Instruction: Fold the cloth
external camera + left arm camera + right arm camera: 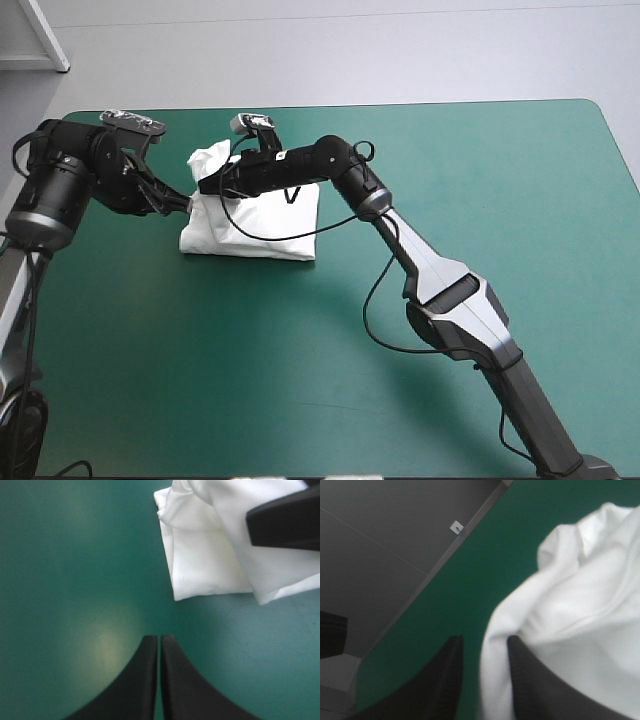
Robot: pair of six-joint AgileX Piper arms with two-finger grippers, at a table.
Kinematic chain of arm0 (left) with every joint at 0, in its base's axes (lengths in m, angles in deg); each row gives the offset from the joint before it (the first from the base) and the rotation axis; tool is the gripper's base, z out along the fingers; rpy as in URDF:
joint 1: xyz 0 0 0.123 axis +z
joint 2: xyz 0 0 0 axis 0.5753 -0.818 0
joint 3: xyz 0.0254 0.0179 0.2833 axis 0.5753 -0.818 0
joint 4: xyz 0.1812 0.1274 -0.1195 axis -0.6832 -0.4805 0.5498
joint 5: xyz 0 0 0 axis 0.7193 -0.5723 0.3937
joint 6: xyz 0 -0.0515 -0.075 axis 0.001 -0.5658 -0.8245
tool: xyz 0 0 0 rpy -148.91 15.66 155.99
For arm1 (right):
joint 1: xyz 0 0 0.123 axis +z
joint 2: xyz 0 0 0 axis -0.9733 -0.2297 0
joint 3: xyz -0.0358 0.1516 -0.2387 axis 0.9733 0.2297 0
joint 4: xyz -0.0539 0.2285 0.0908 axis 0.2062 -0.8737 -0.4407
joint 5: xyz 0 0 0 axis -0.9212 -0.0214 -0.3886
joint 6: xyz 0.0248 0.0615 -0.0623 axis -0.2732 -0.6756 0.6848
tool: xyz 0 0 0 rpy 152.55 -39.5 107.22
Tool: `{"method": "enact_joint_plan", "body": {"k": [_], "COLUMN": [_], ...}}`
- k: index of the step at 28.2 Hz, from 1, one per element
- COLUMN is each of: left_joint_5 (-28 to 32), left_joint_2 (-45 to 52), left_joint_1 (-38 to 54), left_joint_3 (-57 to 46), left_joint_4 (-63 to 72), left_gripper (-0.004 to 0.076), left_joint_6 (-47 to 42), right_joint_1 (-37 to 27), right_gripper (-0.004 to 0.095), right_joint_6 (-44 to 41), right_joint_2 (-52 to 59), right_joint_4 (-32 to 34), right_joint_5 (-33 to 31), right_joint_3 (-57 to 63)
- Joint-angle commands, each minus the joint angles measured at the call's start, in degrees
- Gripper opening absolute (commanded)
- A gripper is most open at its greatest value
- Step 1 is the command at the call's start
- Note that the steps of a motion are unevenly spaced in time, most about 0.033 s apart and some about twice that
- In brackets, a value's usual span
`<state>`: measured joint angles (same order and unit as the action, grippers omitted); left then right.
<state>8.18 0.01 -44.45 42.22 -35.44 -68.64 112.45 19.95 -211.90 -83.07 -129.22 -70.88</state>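
The white T-shirt lies as a folded bundle on the teal-green cover, toward the table's far left. My right gripper reaches across it from the right and is partly open around the T-shirt at its left side, a thick fold running between the black fingers. A crumpled flap stands raised there. My left gripper is just left of the bundle, shut and empty, its tips a short way from the T-shirt's corner. The right gripper's finger lies over the cloth.
The table's far edge runs close beyond the right gripper. The teal-green cover stretches wide to the right and toward the front of the bundle. My right arm crosses the table's middle.
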Motion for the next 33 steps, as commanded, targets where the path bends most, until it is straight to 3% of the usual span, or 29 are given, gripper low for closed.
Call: {"method": "enact_joint_plan", "body": {"k": [1, 3, 4, 9, 12, 16, 23, 26, 30, 33], "left_joint_5": [-2.32, -2.32, -2.32, -2.32, -2.09, -1.93, -0.81, 0.05, 0.05, -0.06], "left_joint_2": [5.45, 6.28, 6.51, 6.89, 7.0, 7.0, 7.0, 7.0, 7.0, 7.0], "left_joint_1": [0.42, 0.42, 0.42, 0.42, 0.42, 0.42, 0.42, 0.42, 0.42, 0.42], "left_joint_3": [-1.3, -2.2, -2.46, -2.6, -2.6, -2.6, -2.6, -2.6, -2.6, -2.6], "left_joint_4": [-0.69, -1.11, -1.38, -1.3, -1.17, -0.83, 1.96, 3.04, 4.21, 5.0], "left_gripper": [0.0019, 0.0019, 0.0019, 0.0019, 0.0019, 0.0019, 0.0019, 0.0019, 0.0019, 0.0019], "left_joint_6": [-0.5, -0.5, -0.5, -0.63, -0.63, -0.63, -0.24, -0.24, -0.02, 0.34], "right_joint_1": [0.01, 0.01, -0.11, -1.4, -3.0, -5.2, -8.38, -10.49, -11.41, -11.41], "right_gripper": [0.0638, 0.0759, 0.0771, 0.0663, 0.0597, 0.0581, 0.0581, 0.0581, 0.058, 0.058], "right_joint_6": [0.33, 0.33, 0.33, -2.14, -6.43, -12.15, -21.32, -24.14, -23.9, -22.81], "right_joint_2": [2.36, 2.49, 2.72, 3.23, 3.23, 3.23, 3.23, 3.69, 5.3, 7.63], "right_joint_4": [-6.48, -6.07, -5.76, -3.12, 2.77, 9.99, 16.77, 16.49, 16.2, 20.6], "right_joint_5": [2.14, 1.74, 1.39, -3.08, -7.32, -14.69, -15.09, -15.18, -15.18, -15.18], "right_joint_3": [-6.16, -6.28, -6.43, -9.29, -11.28, -12.85, -12.69, -10.97, -6.43, 0.97]}}
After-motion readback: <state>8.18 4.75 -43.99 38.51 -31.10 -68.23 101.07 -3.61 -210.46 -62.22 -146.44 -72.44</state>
